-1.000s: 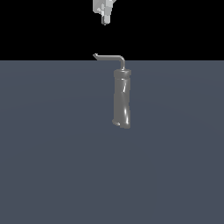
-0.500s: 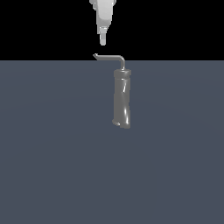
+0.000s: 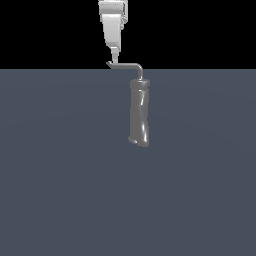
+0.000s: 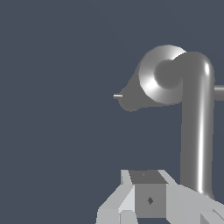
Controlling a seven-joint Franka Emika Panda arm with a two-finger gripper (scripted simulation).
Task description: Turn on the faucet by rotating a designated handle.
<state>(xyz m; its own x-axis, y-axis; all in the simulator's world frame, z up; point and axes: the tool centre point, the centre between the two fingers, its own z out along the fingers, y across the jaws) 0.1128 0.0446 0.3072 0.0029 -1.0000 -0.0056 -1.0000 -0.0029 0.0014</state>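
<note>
Faucet: upright grey column on the dark floor.
Handle: bent rod atop the faucet, free end toward the exterior view's left.
Gripper: off to one side of the handle's free end; opening cannot be told, grasp not visible.

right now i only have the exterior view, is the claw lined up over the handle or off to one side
Observer: Off to one side. In the wrist view the handle runs past the flank of the claw, not under its middle.
Operator: ok is the rod between the fingers at all
Observer: No. The wrist view shows no rod between them. The rod's end disappears behind the claw's outer edge, and I cannot tell whether they touch.
Operator: and where's the column from there
Observer: The wrist camera looks down the faucet end-on: a round top beyond the claw, with the handle bending off it.
</note>
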